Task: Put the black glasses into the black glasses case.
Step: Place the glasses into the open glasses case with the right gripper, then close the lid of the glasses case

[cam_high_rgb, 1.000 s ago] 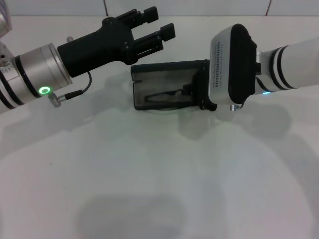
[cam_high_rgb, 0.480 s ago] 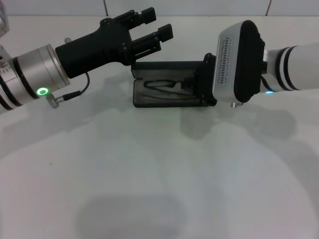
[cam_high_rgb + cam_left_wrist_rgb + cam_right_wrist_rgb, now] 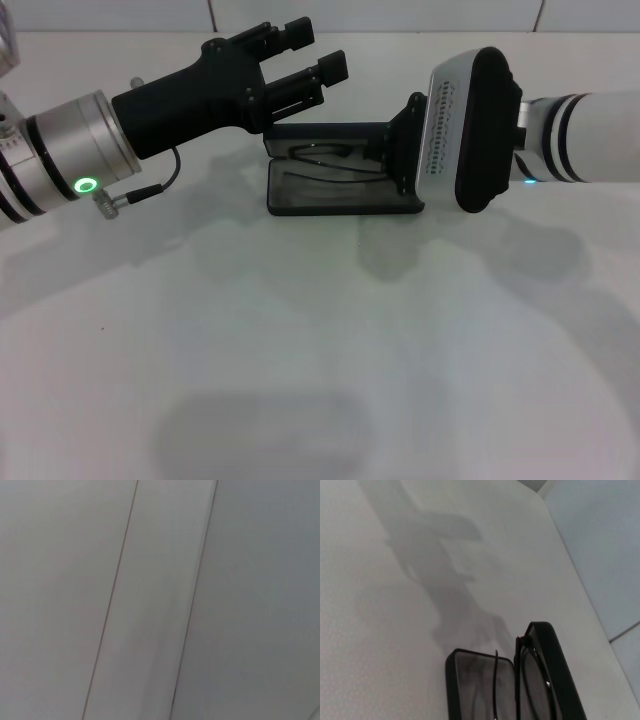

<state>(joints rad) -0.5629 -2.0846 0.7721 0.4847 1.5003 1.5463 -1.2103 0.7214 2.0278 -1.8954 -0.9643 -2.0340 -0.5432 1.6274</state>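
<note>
The black glasses case (image 3: pixel 345 195) lies open on the white table, its lid standing up at the back. The black glasses (image 3: pixel 318 163) lie inside it, near the hinge. In the right wrist view the case (image 3: pixel 477 682) shows its grey lining, with the glasses (image 3: pixel 536 680) along the hinge and one temple arm across the lining. My right gripper (image 3: pixel 400 150) is at the right end of the case, just above its rim, largely hidden by the wrist housing. My left gripper (image 3: pixel 315 52) is open and empty, hovering above and behind the case's left end.
The white table (image 3: pixel 320 350) stretches toward me in front of the case. A tiled wall runs behind the table. The left wrist view shows only pale wall panels (image 3: pixel 160 600).
The case has swung from skewed to square with the table edge. The glasses have settled deeper toward the hinge. My right gripper has risen slightly at the case's right end. The left arm barely moved.
</note>
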